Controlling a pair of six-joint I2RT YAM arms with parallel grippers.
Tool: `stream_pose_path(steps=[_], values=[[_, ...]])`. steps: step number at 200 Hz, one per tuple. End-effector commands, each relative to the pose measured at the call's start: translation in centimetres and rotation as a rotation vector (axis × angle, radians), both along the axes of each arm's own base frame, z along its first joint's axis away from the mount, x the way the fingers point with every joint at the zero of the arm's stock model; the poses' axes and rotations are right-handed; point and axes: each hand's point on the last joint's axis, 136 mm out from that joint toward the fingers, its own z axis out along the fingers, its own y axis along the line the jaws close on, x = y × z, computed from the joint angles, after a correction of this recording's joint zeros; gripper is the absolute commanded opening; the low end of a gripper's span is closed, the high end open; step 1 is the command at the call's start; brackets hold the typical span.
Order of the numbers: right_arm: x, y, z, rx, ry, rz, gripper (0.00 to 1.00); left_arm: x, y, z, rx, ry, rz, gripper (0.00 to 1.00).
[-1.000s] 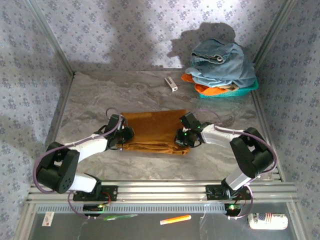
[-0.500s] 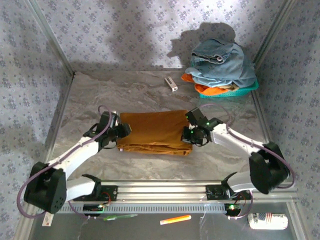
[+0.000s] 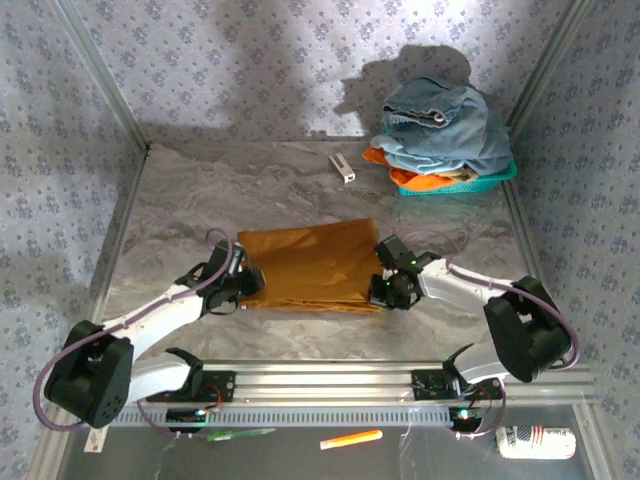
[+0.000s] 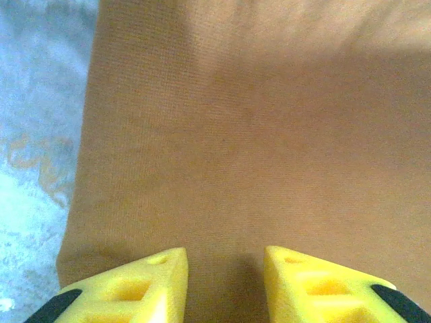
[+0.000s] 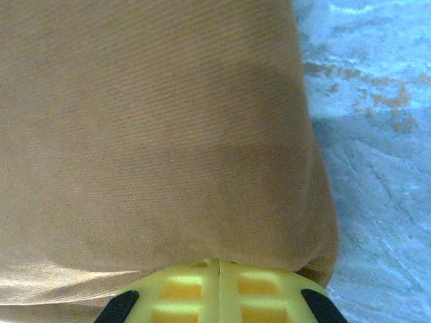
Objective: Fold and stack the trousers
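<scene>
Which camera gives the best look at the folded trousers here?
Top external: the trousers show whole, as a folded rectangle. The left wrist view gives a close patch along one edge; the right wrist view, a close patch with a rounded corner.

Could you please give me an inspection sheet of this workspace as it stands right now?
Surface: grey marbled table; no spill seen.
Job's things: mustard trousers, folded into a flat rectangle mid-table.
Clutter: teal basket at the far right holding blue denim over orange cloth; small white object to its left.
Hands: left hand open at the trousers' left edge; right hand shut at their right edge, and whether it pinches cloth cannot be told.
Cables: purple cable looped along each arm; no snag seen.
Surroundings: patterned walls and metal frame posts.
</scene>
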Motion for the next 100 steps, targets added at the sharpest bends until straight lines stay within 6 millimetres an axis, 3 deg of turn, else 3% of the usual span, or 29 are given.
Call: stream_pose_path(steps=[1, 25, 51, 67, 100], values=[[-2.2, -2.6, -3.6, -0.103, 0.111, -0.039, 0.00, -1.2, 1.6, -2.1, 0.033, 0.030, 0.066, 0.34], [-2.1, -3.6, -3.7, -0.121, 0.125, -0.053, 0.00, -2.3, 2.9, -3.5, 0.074, 0.037, 0.089, 0.34], [-1.3, -3.8, -2.2, -0.113, 0.095, -0.049, 0.00, -2.2, 3.6, -2.7, 0.094, 0.011, 0.090, 0.34], [-0.5, -3.3, -0.3, -0.093, 0.063, -0.022, 0.00, -1.8, 3.3, -0.9, 0.062, -0.002, 0.097, 0.36], [2.2, -1.8, 6.3, -0.046, -0.092, 0.013, 0.00, -0.3, 2.6, 6.0, 0.015, -0.112, 0.075, 0.50]])
